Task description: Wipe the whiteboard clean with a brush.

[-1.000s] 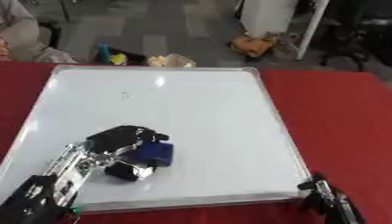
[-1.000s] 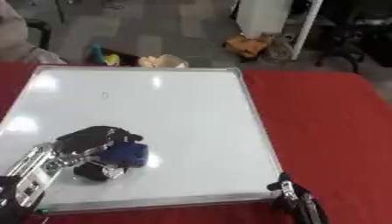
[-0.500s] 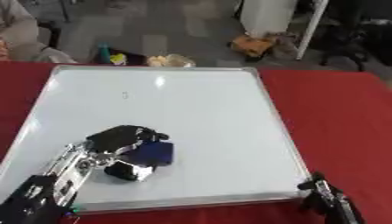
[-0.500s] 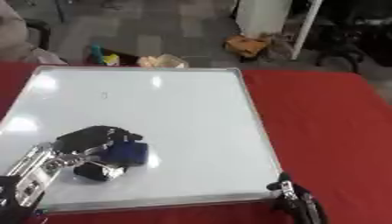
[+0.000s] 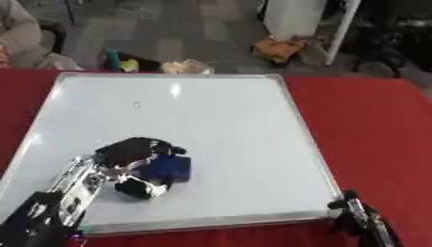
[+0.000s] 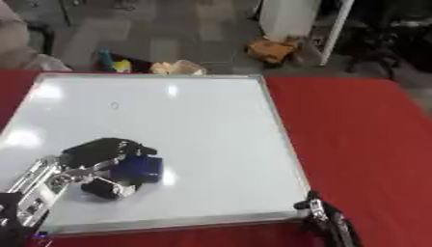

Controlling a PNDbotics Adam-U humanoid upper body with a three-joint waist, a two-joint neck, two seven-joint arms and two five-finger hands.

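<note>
My left hand (image 5: 131,157) sat in the lower left of the frame, on the near part of the whiteboard (image 5: 228,125), with its fingers and thumb curled round the blue brush (image 5: 168,169). The brush showed just to the right of my palm, tucked under the fingers and lying flat on the white surface, so I had it held and pressed down, not merely beside it.

What mattered for the next stroke was the small dark mark (image 5: 137,104) that I could make out on the board. It lay toward the upper left of the frame, almost straight ahead of the brush and well apart from it, with bare white board between. I judged the stroke would have to run away from me, up the board, across the line of my forearm.

My left arm was plainly the nearer one to that mark. My right hand (image 5: 361,222) showed only at the lower right corner, off the board's near right corner, over the red bench (image 5: 371,130); I could not tell how its fingers stood.
</note>
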